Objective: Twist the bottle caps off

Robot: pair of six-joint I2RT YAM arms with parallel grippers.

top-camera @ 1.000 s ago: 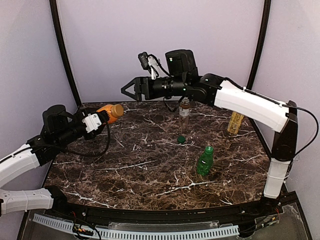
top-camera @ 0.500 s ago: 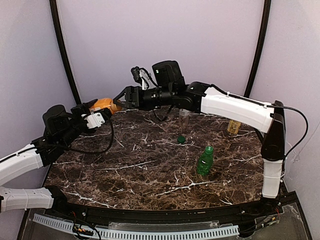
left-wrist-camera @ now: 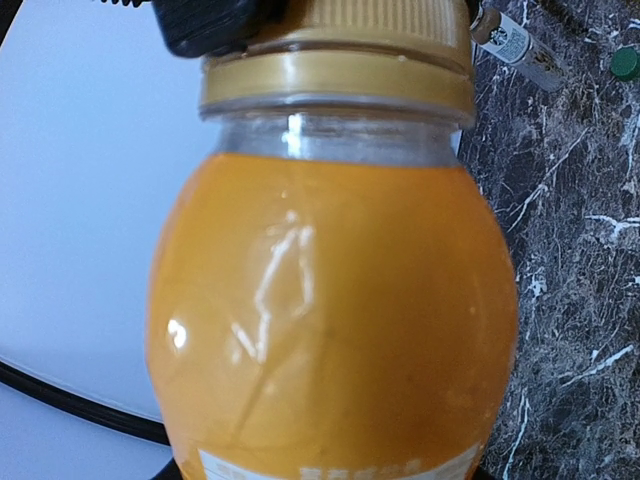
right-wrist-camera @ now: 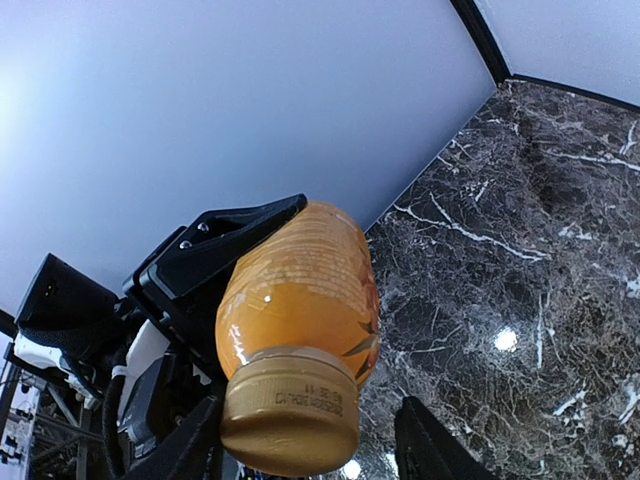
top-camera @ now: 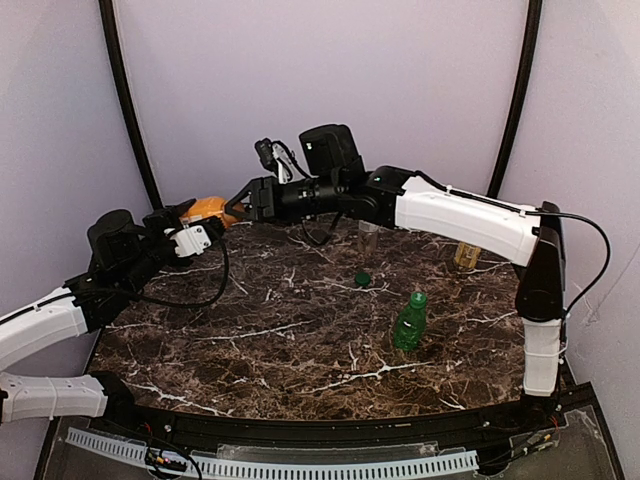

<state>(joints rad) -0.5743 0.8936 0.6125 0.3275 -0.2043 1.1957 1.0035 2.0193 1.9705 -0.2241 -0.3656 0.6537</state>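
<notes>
My left gripper is shut on an orange juice bottle and holds it lying sideways above the table's far left corner. The bottle fills the left wrist view. Its tan-gold cap points at my right gripper, which is open, with one finger on each side of the cap. In the top view the right gripper sits at the cap end. A loose dark green cap lies mid-table. A green bottle stands upright with its bright green cap on.
A clear uncapped bottle stands behind the dark green cap. A yellowish bottle stands at the back right, its top hidden behind my right arm. The marble table is walled by pale panels on three sides.
My right arm has swung left across the back of the table, and its open jaws now straddle the bottle's cap. My left gripper has lifted the bottle slightly toward it.
</notes>
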